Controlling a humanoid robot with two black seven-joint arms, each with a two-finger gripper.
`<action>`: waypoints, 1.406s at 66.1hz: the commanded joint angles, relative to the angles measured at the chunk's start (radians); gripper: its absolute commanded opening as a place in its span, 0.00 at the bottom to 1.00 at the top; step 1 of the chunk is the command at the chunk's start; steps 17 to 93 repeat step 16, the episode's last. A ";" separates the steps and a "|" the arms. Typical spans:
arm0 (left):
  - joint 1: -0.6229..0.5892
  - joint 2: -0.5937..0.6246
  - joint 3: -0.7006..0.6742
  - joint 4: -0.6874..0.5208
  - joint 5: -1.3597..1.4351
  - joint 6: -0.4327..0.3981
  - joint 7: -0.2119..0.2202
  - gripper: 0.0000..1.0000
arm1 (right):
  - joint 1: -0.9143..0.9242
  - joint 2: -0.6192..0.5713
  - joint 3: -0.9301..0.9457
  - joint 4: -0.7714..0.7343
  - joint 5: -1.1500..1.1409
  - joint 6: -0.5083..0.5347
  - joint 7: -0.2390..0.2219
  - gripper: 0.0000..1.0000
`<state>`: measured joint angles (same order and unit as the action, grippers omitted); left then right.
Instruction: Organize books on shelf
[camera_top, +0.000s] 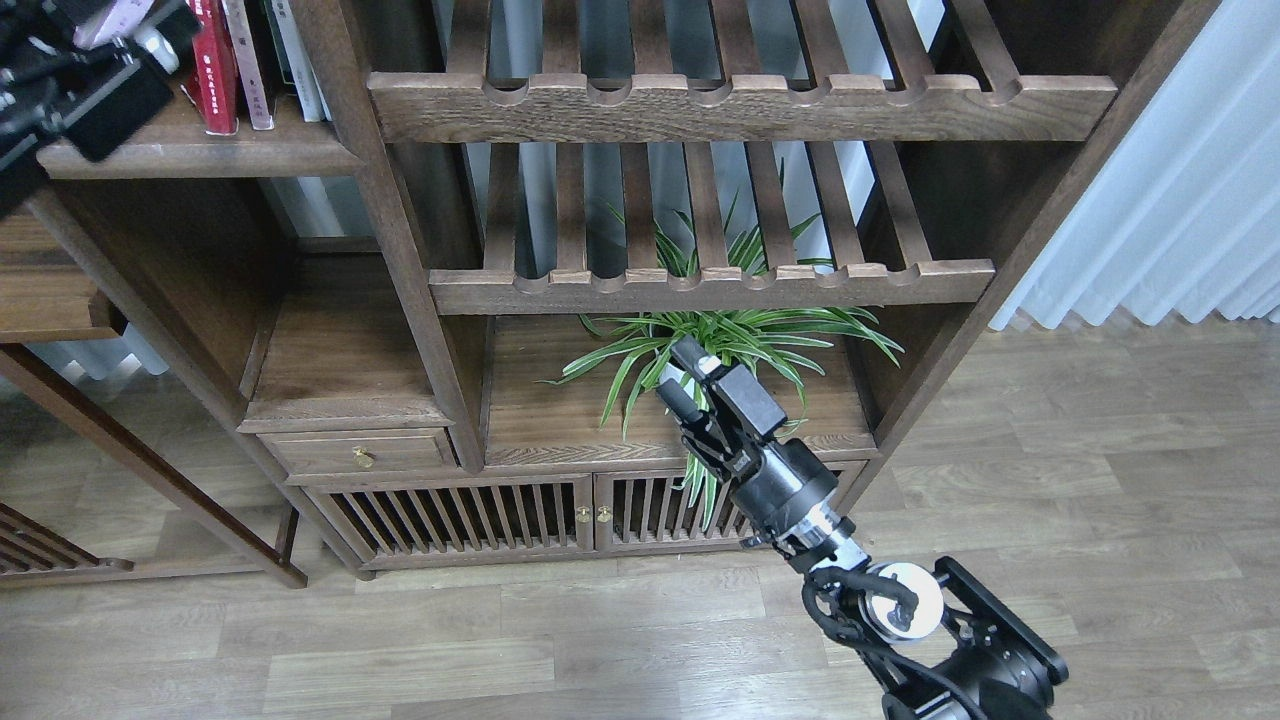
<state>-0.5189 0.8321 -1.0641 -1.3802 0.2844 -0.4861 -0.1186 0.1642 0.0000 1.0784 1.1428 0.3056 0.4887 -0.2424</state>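
Note:
The shelf (210, 155) is the solid dark board at the top left. On it stand a bright red book (210, 70) and paler upright books (245, 60). A pale lavender-white book (112, 14) shows at the top edge, mostly hidden by my left gripper (95, 60). That gripper is a dark mass at the shelf's left end, against the pale book; its fingers cannot be told apart. I cannot make out a dark maroon book. My right gripper (682, 372) is open and empty, low in the middle, in front of the plant.
A spider plant in a white pot (700, 345) stands on the lower board behind my right gripper. Slatted racks (740, 105) with notched rails fill the middle bay. A small drawer (365, 450) and slatted cabinet doors (470, 515) lie below. White curtains (1170, 190) hang at the right.

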 joint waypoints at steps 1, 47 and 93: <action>0.092 -0.054 -0.004 0.000 -0.001 -0.003 -0.006 0.84 | 0.015 0.000 0.005 0.000 0.000 0.000 0.000 0.99; 0.273 -0.307 -0.065 0.023 0.001 -0.003 -0.004 0.84 | 0.034 0.000 0.005 0.000 -0.002 0.000 0.000 0.99; 0.273 -0.307 -0.065 0.023 0.001 -0.003 -0.004 0.84 | 0.034 0.000 0.005 0.000 -0.002 0.000 0.000 0.99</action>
